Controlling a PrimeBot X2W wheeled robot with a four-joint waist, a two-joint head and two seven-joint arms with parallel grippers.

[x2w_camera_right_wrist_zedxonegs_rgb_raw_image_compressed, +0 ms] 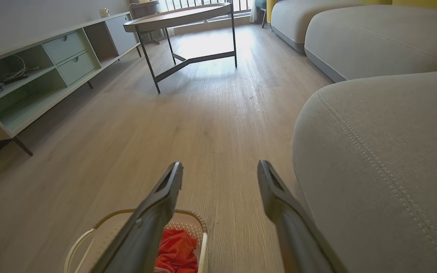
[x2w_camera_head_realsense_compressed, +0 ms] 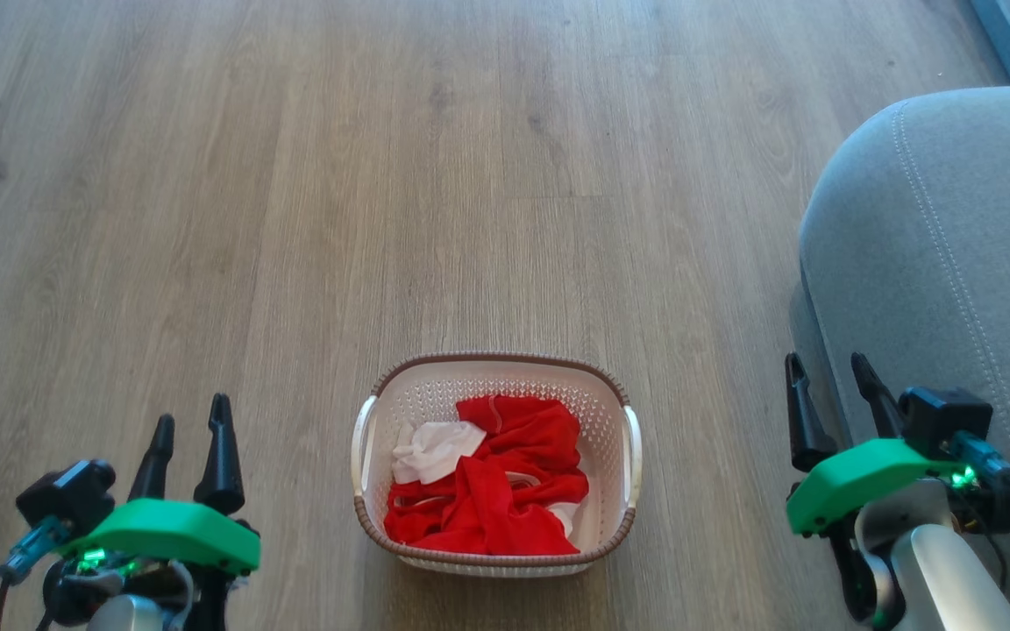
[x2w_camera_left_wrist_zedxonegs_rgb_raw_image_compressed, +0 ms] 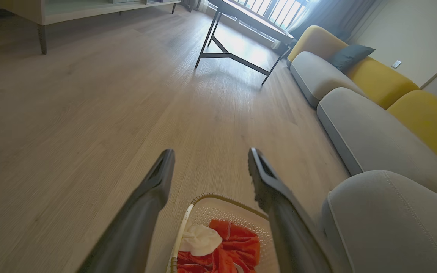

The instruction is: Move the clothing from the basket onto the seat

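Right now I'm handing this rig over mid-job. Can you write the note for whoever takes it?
Left gripper: open, empty, left of the basket.
Right gripper: open, empty, right of the basket, by the edge of the seat.
Clothing: a red pile with a white cloth at its left, all inside the basket, which stands on the floor.
Done: nothing yet; no piece lies on the part of the seat in view.
Left: grasp each piece, carry it right and lay it on the seat.

Wide-parted left tool (x2w_camera_left_wrist_zedxonegs_rgb_raw_image_compressed: 211,152); clothing (x2w_camera_left_wrist_zedxonegs_rgb_raw_image_compressed: 237,246) in basket (x2w_camera_left_wrist_zedxonegs_rgb_raw_image_compressed: 224,215)
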